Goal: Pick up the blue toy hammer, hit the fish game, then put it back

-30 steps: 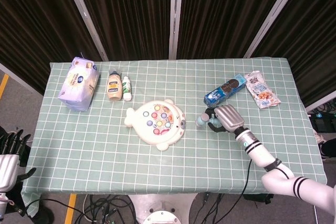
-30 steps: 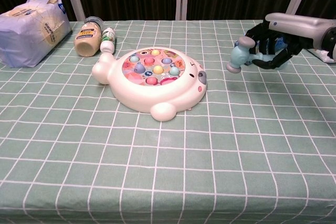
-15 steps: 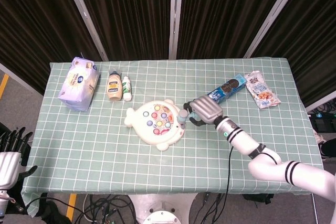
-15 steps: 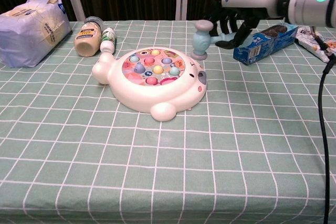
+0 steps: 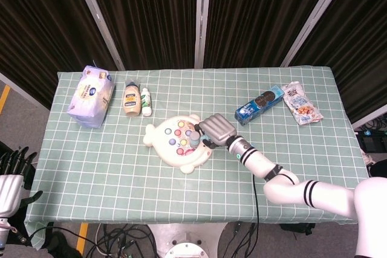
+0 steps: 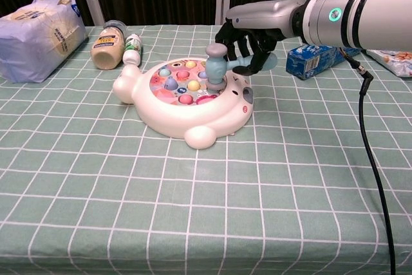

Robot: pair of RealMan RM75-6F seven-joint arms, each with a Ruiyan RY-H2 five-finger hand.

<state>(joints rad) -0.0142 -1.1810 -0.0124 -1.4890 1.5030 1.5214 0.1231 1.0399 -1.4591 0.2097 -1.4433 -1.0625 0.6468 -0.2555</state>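
Head view: the right robot hand (image 5: 216,129) is gripping the blue toy hammer (image 5: 195,140), its head lying over the fish game (image 5: 179,141); the left robot hand (image 5: 12,170) is hanging open beside the table (image 5: 290,161). Chest view: fingers (image 6: 244,43) are wrapping the handle, hammer head (image 6: 215,62) touching the game's pegs; left robot hand not showing.

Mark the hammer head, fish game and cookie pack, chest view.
blue toy hammer (image 6: 215,67), chest view, on its head.
fish game (image 6: 174,120), chest view, on white front wall.
cookie pack (image 6: 315,60), chest view, on blue side.
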